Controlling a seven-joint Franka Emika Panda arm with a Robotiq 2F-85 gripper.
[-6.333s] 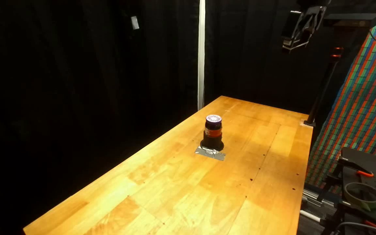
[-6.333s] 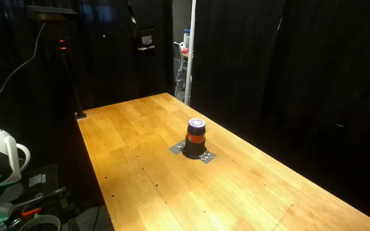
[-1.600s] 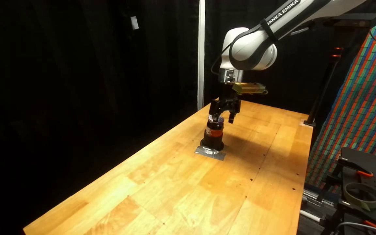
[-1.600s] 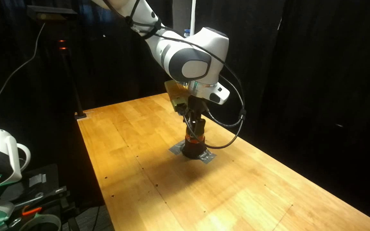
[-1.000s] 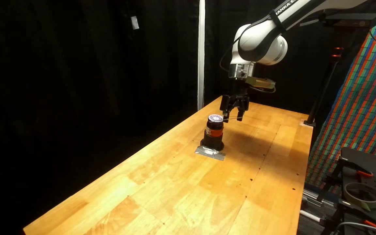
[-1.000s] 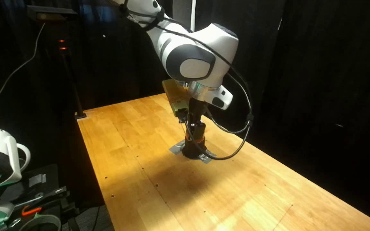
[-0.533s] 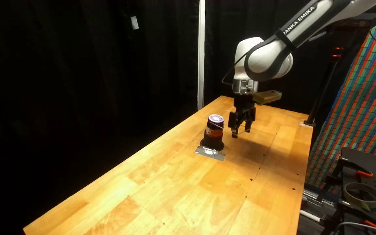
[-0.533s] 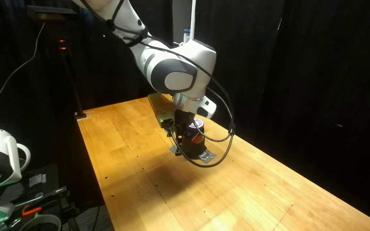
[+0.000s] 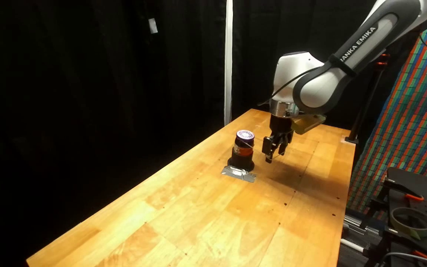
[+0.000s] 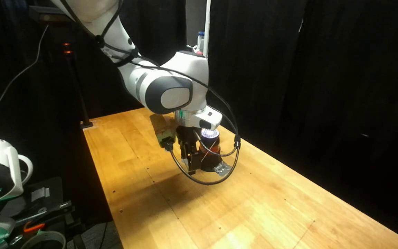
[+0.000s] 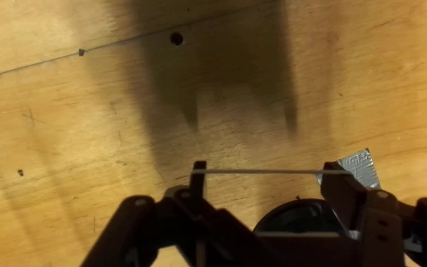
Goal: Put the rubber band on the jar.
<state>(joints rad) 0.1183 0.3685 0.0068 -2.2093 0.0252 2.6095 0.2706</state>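
The jar stands upright in a black base on the wooden table. Its light lid shows in both exterior views. My gripper is low beside the jar, its fingers apart and pointing down. In the wrist view the gripper is open, and a thin pale rubber band is stretched across the outside of both fingertips. A further stretch of band runs back toward the jar. In both exterior views the band slants across the jar's upper side. The jar's far side is hidden.
Grey tape holds the base to the table and also shows in the wrist view. A black cable loops beside the gripper. A black post stands at a table corner. A cart with a tape roll stands beside the table.
The arm came down from high above the table to the jar. Since then my gripper has moved off the lid, sideways and down, pulling the band aslant across the jar.
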